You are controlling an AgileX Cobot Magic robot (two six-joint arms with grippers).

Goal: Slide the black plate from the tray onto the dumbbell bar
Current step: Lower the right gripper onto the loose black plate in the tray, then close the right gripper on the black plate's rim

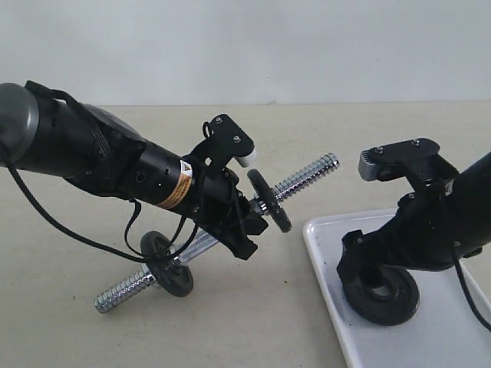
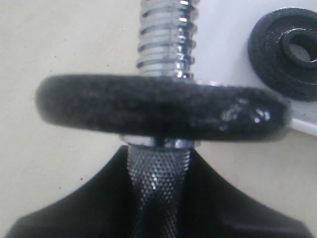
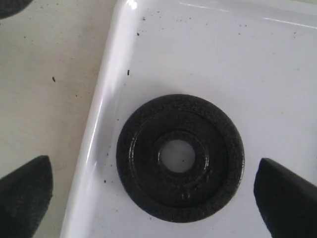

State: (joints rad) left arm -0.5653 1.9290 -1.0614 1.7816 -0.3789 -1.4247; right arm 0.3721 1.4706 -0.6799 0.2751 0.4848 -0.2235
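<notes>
The black plate (image 3: 138, 158) lies flat on the white tray (image 3: 163, 54), close to one long rim. My right gripper (image 3: 156, 196) hangs just above it, open, one finger (image 3: 25, 193) out over the rim and the other (image 3: 287, 198) over the tray floor. In the exterior view that gripper (image 1: 368, 268) covers part of the plate (image 1: 400, 297). My left gripper (image 1: 244, 222) is shut on the knurled middle of the dumbbell bar (image 2: 158, 168) and holds it tilted off the table. The bar's raised threaded end (image 1: 307, 176) points toward the tray (image 1: 330, 261).
Two small black discs sit on the bar, one (image 1: 270, 201) just beyond the left gripper, one (image 1: 169, 264) near the low end. The low threaded end (image 1: 119, 293) hangs close to the beige tabletop. A cable loops under the left arm.
</notes>
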